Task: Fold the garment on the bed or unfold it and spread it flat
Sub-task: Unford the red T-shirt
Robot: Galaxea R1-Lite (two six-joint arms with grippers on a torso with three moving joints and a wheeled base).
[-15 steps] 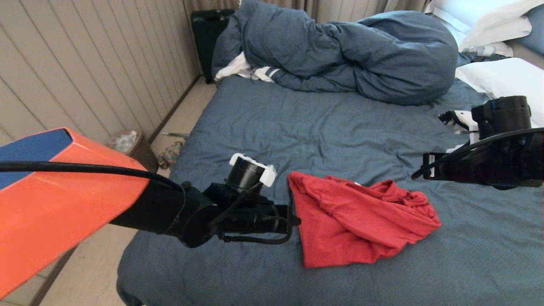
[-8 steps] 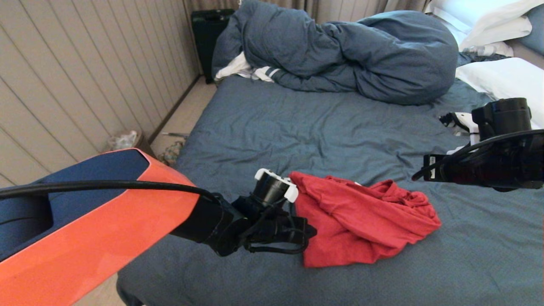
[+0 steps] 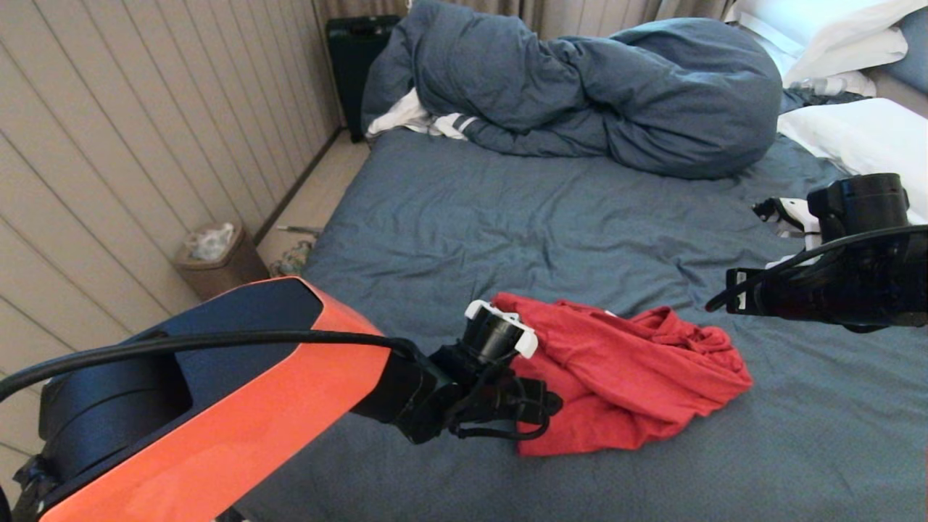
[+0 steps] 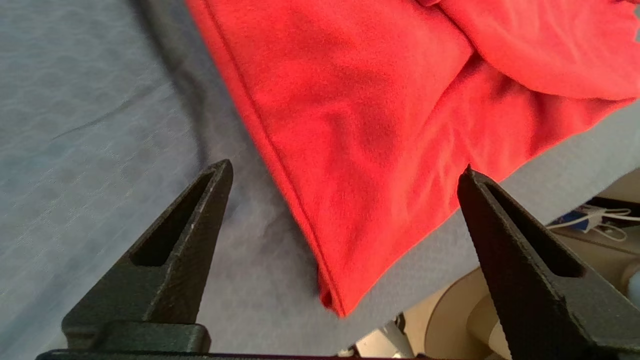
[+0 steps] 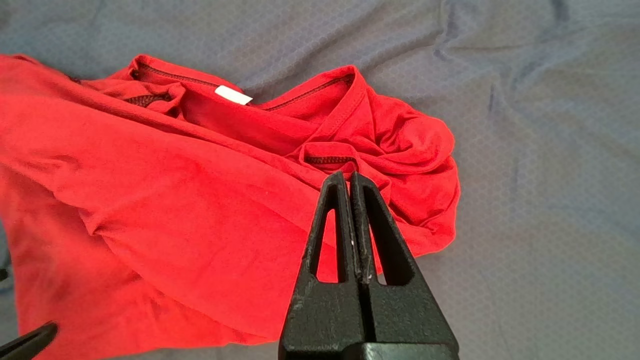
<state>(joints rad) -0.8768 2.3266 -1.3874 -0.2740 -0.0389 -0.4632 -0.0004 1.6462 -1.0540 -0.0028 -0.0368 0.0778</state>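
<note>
Head view: my left tool (image 3: 540, 406) sits at the near-left edge of the crumpled garment (image 3: 623, 377) on the bed (image 3: 507, 210); right tool (image 3: 732, 290) hangs above its far end. Left wrist: jaws apart, straddling the garment's hem corner (image 4: 335, 295), so a deep close could pinch sheet too. Right wrist: right tool's fingers (image 5: 350, 215) pressed together, empty, collar bunched just ahead.

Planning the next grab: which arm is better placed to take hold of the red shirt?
Left. Its claw is open, straddling the shirt's near corner. The right claw is shut, poised above the crumpled collar end.
</note>
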